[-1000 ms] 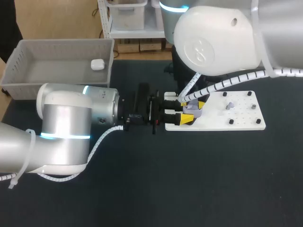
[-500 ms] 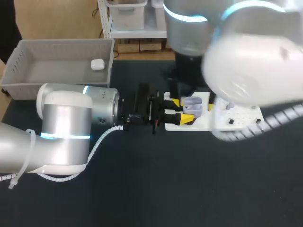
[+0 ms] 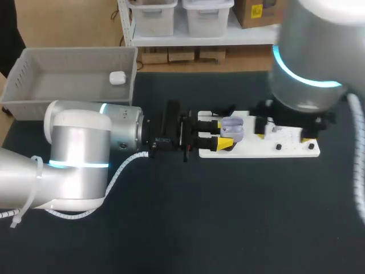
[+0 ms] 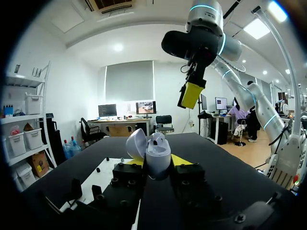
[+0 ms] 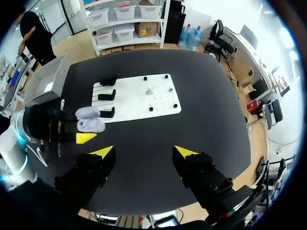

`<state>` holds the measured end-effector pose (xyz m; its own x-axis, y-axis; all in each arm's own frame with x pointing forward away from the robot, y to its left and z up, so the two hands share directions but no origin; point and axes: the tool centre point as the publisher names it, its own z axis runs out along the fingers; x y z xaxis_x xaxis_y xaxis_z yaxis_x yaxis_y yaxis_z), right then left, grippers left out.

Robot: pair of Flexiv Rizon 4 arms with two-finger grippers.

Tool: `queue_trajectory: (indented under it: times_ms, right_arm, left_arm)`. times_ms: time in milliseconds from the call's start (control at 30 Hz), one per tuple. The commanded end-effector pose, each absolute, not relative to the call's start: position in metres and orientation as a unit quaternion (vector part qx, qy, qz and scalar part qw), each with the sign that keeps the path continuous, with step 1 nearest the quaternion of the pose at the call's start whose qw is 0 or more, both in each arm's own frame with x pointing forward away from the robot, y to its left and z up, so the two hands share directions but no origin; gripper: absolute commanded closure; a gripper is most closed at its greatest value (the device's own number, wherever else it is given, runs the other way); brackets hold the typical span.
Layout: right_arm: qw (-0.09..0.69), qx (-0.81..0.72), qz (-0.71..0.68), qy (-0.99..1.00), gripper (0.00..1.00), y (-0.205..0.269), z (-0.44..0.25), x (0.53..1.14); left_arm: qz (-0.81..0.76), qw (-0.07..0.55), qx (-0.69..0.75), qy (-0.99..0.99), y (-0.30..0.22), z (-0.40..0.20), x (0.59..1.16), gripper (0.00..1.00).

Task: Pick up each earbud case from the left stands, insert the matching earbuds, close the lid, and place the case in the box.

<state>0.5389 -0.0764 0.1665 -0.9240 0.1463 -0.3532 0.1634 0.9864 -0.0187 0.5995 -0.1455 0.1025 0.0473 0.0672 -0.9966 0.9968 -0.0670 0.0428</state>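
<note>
Two earbud cases [image 3: 231,130] [image 3: 117,78], one bin [image 3: 23,63] — one board [image 3: 296,149]

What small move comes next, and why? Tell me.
Probably lower the right tool toward what looks like an earbud on the board. That tool hangs high, open and empty, while the left tool holds the case with its lid up.

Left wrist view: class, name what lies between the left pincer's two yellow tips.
The open case, gripped from both sides, shown in the left wrist view.
</note>
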Motion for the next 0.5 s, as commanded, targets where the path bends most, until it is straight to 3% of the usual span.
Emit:
queue_trajectory:
  times_ms: [33, 500]
  right_arm:
    - [0.244, 0.042, 0.087, 0.965, 0.23, -0.107, 0.157, 0.537]
    - [0.241, -0.037, 0.095, 0.965, 0.36, -0.13, 0.135, 0.568]
  left_arm:
    - [-0.486, 0.48, 0.543, 0.489, -0.145, 0.102, 0.598, 1.0]
    - [-0.486, 0.48, 0.543, 0.489, -0.145, 0.102, 0.598, 1.0]
